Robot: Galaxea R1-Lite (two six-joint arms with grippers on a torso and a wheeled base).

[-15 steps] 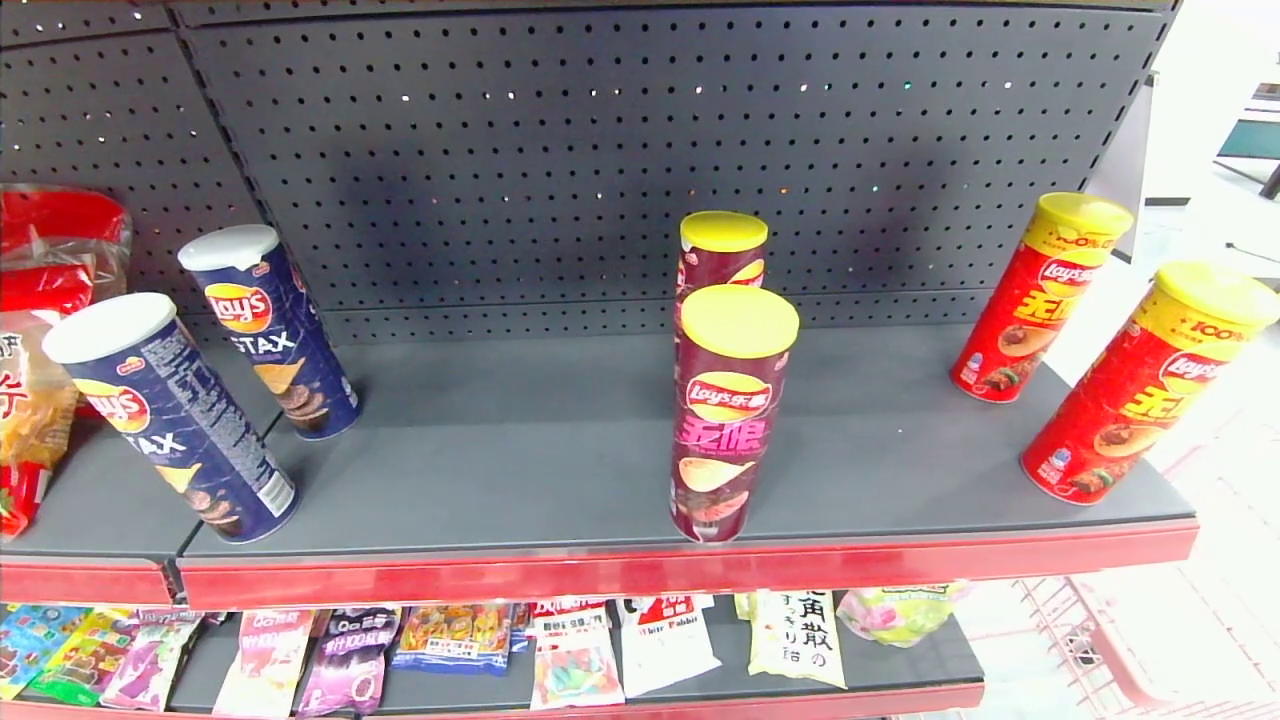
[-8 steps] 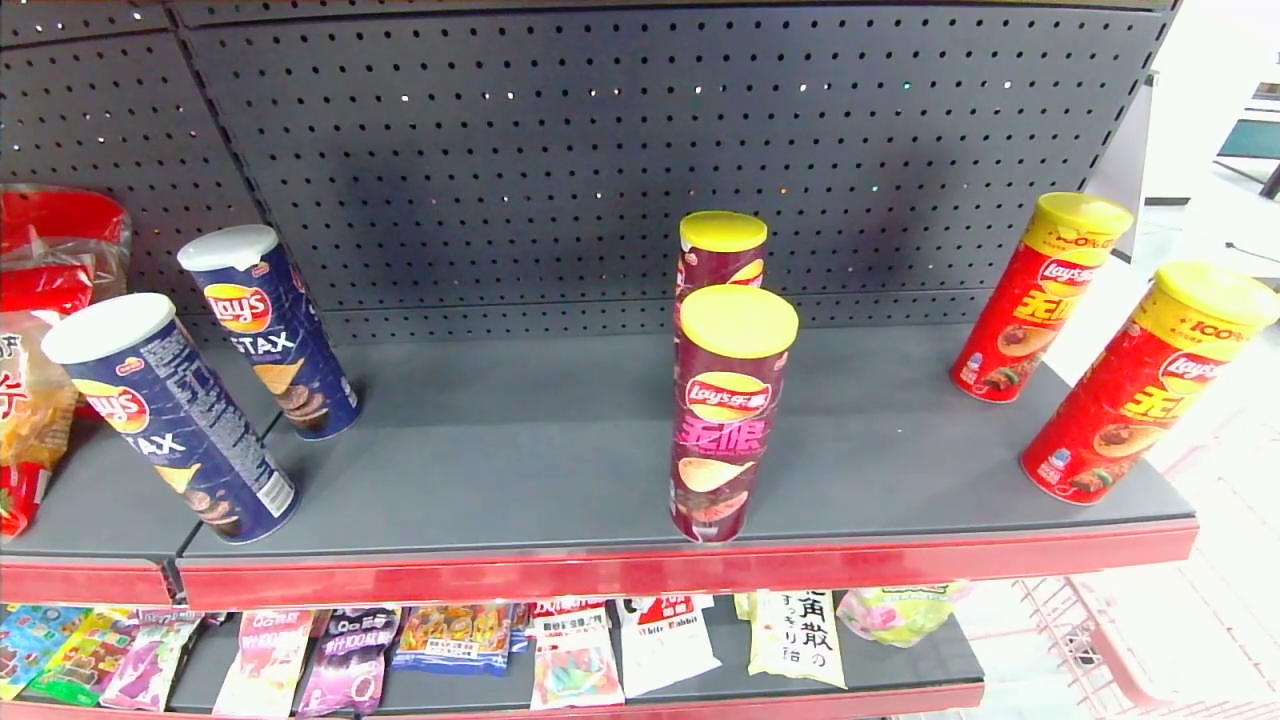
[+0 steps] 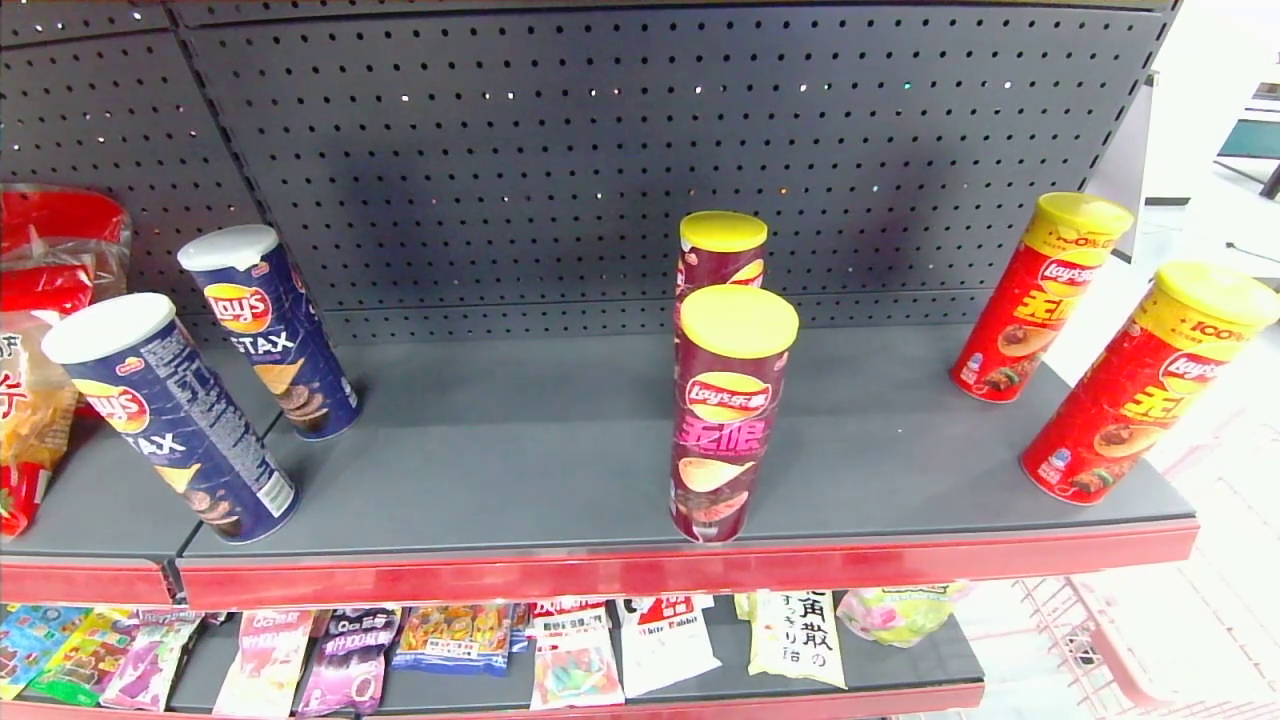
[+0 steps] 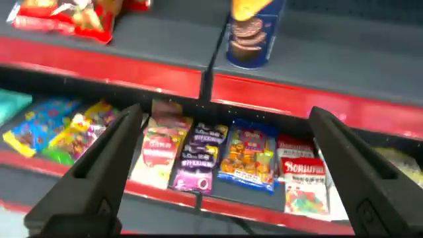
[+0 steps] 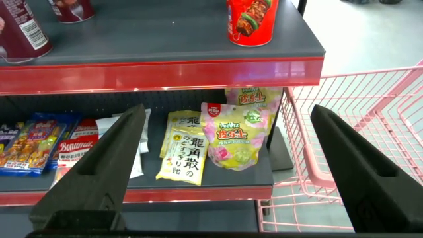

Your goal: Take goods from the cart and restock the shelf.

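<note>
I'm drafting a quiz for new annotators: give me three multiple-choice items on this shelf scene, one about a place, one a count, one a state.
1. Where on the upper shelf do the red cans stand?
A. left end
B. middle
C. right end

2. How many cans carry white lids?
A. two
B. four
C. six

3. How is the left gripper?
A. shut on a can
B. open, holding nothing
C. shut on a snack bag

Answers:
1 C: both red cans stand at the shelf's right end.
2 A: only the two blue cans have white lids; the other four lids are yellow.
3 B: its fingers are spread wide with nothing between them.
</note>
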